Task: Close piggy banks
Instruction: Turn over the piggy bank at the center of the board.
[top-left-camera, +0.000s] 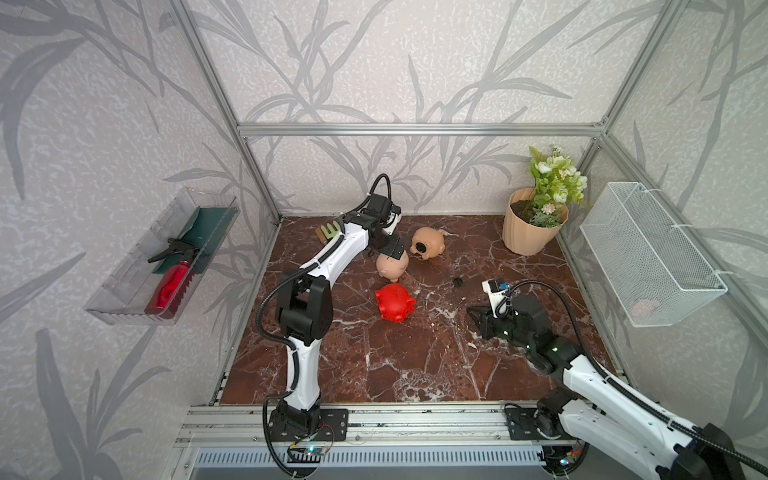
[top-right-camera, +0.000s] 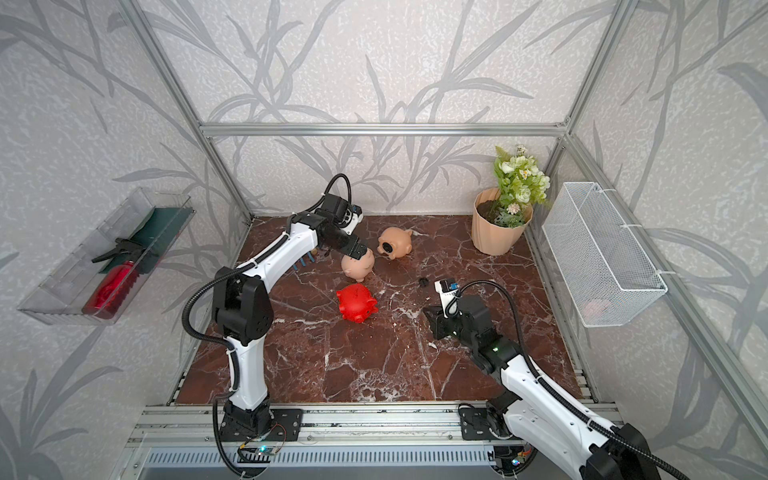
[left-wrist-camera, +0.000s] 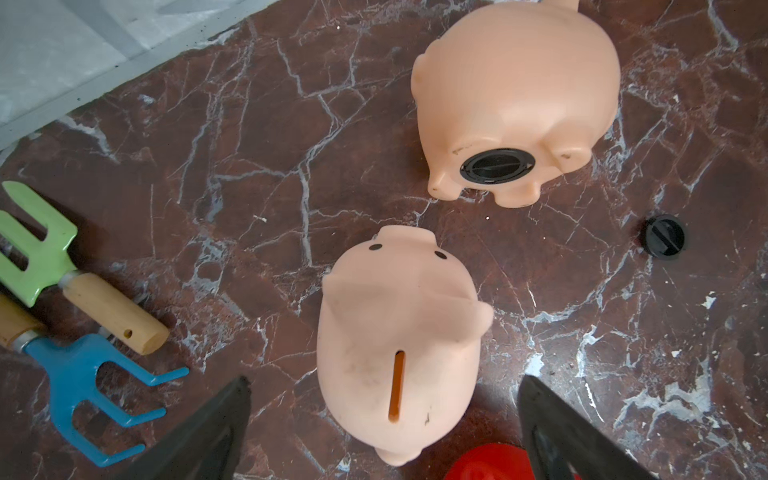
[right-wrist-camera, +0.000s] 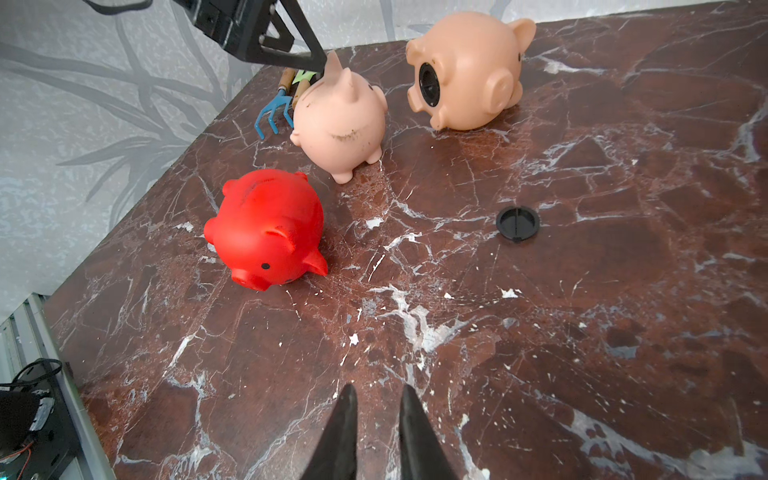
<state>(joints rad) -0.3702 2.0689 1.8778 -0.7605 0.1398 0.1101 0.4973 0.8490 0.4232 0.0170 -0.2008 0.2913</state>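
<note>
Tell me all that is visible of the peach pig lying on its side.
This pig is smooth peach plastic, round, with short feet and ears. It lies on its side on the brown marbled table. A black round plug sits in its belly hole. It touches only the table; the standing peach pig is near but apart.

Top views high overhead, wrist views close, all sharing tabletop (top-left-camera: 415, 365)

Soft, even light from above fills the booth in both top views, casting only faint shadows on the marble table (top-left-camera: 415, 365). Wide lenses bow the frame rails (top-left-camera: 415, 129) (most at the edges). In the left wrist view, the left gripper (left-wrist-camera: 384, 379) shows blurred fingers (left-wrist-camera: 208, 432).
</note>
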